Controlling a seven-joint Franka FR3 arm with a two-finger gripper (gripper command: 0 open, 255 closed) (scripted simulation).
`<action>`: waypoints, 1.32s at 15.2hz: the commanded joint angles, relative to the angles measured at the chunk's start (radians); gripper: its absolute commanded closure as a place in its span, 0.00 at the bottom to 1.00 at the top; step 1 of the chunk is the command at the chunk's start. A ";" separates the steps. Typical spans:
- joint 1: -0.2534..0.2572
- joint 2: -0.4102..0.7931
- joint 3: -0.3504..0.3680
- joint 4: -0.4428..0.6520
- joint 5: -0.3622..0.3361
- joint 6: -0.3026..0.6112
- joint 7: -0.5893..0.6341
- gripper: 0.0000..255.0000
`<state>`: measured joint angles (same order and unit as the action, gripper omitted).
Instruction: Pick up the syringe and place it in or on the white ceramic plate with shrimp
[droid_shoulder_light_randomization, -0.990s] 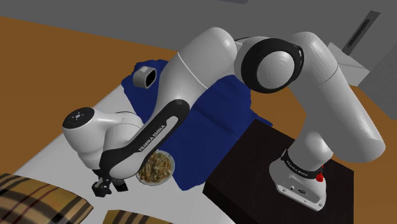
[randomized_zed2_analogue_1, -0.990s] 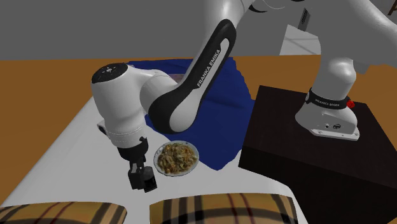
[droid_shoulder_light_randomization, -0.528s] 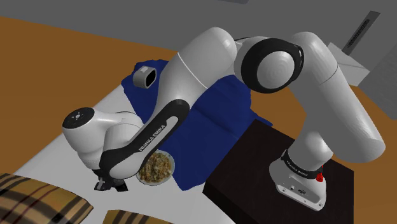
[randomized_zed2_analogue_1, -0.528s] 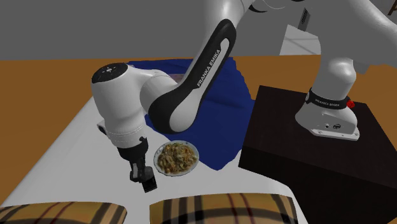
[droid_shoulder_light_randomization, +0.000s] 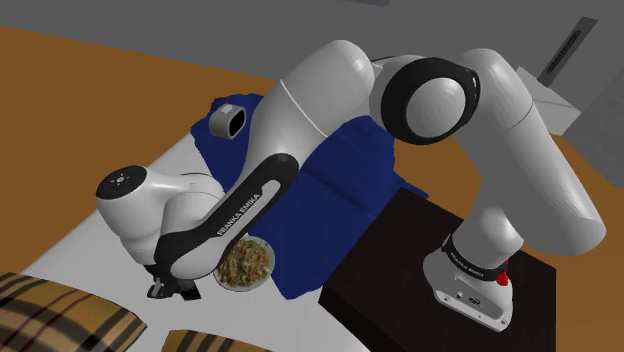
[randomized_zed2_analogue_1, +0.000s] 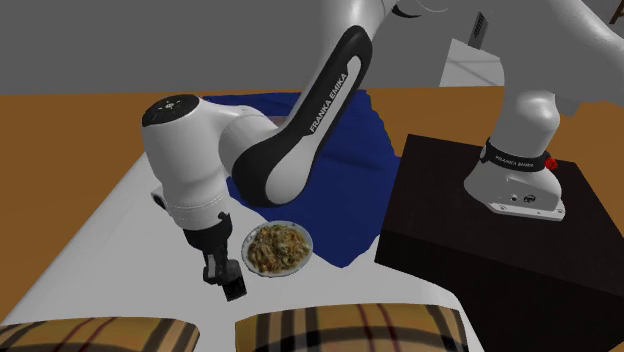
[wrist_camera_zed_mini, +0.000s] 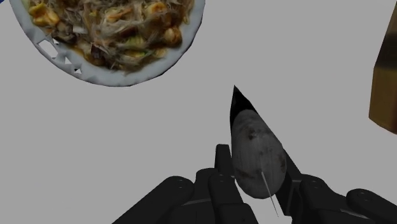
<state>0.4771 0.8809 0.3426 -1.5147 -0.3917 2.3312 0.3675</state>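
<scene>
The end effector (wrist_camera_zed_mini: 256, 181) is clamped on the syringe (wrist_camera_zed_mini: 253, 143), low over the bed (wrist_camera_zed_mini: 127, 140) and near the plate (wrist_camera_zed_mini: 102, 75). The grasp looks made. Next it likely needs a lift, a short carry over the plate, then release.

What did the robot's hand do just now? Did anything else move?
The gripper twisted a little, almost on the spot, and the big joint above it edged slightly to the second exterior view's left. Its fingers clasp the grey syringe. The plate of food and the blue cloth stayed put.
</scene>
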 joint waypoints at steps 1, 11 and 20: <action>-0.004 -0.020 0.005 -0.009 0.005 -0.011 -0.002 1.00; -0.024 -0.111 0.034 -0.026 0.034 -0.086 -0.018 1.00; -0.060 -0.206 0.057 -0.073 0.063 -0.130 -0.043 1.00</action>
<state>0.4316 0.6961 0.3972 -1.5600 -0.3330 2.1937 0.3321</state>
